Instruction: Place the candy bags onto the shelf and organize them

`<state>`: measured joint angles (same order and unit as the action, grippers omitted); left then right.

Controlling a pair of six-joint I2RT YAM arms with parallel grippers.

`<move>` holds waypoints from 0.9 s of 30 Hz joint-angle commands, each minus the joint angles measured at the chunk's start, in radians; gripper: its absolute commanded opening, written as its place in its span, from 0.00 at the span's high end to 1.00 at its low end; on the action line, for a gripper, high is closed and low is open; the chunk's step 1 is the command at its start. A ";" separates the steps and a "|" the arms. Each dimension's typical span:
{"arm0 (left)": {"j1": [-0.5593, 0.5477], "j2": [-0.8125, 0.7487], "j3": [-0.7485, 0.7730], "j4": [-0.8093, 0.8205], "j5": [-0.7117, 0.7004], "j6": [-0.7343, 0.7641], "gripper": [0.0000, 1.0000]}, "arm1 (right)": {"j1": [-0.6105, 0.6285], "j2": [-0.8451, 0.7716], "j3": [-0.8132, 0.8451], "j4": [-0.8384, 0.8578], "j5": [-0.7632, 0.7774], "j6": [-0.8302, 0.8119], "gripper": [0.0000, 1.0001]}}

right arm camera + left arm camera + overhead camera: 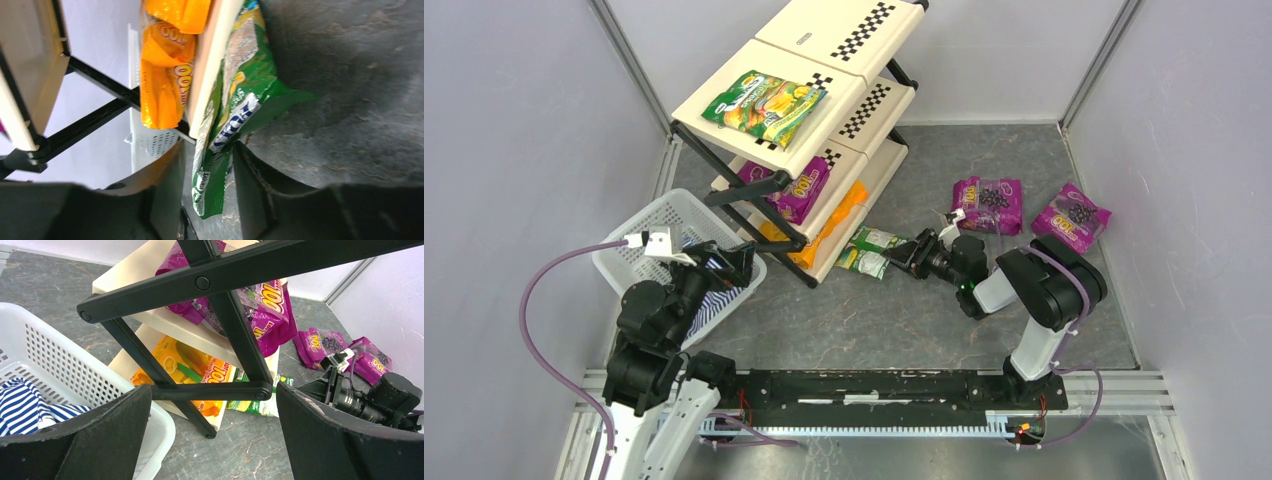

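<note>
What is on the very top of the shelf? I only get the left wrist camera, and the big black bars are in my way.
Observer: One green candy bag lies flat on the top tier of the shelf.
Operator: Ooh! And where did the other arm put its fingers? I just see its round camera.
Observer: The right fingers stand on either side of the end of a second green bag, which lies on the floor. I can't tell whether they are squeezing it.
</note>
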<state>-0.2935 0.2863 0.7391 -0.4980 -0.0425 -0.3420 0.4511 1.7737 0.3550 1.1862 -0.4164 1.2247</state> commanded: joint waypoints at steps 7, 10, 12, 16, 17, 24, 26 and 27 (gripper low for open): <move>0.006 0.005 0.000 0.034 0.007 0.058 0.00 | 0.006 -0.103 0.019 -0.178 0.051 -0.095 0.79; 0.005 0.005 0.001 0.034 0.008 0.058 0.00 | -0.002 -0.160 0.017 -0.222 0.037 -0.136 0.90; 0.005 0.004 0.002 0.033 0.007 0.058 0.00 | -0.011 -0.209 0.007 -0.275 0.030 -0.169 0.96; 0.006 -0.002 0.002 0.030 0.006 0.058 0.00 | -0.058 -0.358 -0.046 -0.383 0.016 -0.242 1.00; 0.005 -0.004 0.002 0.031 0.006 0.058 0.00 | -0.075 -0.399 -0.057 -0.419 0.014 -0.264 1.00; 0.005 -0.007 0.002 0.033 0.021 0.059 0.00 | -0.159 -0.761 0.119 -0.919 0.143 -0.549 1.00; 0.005 -0.008 0.003 0.036 0.024 0.059 0.00 | -0.160 -0.819 0.219 -1.005 0.200 -0.601 1.00; 0.005 -0.011 0.002 0.036 0.024 0.060 0.00 | -0.160 -0.836 0.281 -1.026 0.213 -0.620 1.00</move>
<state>-0.2935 0.2855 0.7391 -0.4980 -0.0418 -0.3420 0.2939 1.0389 0.4099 0.3168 -0.3061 0.7776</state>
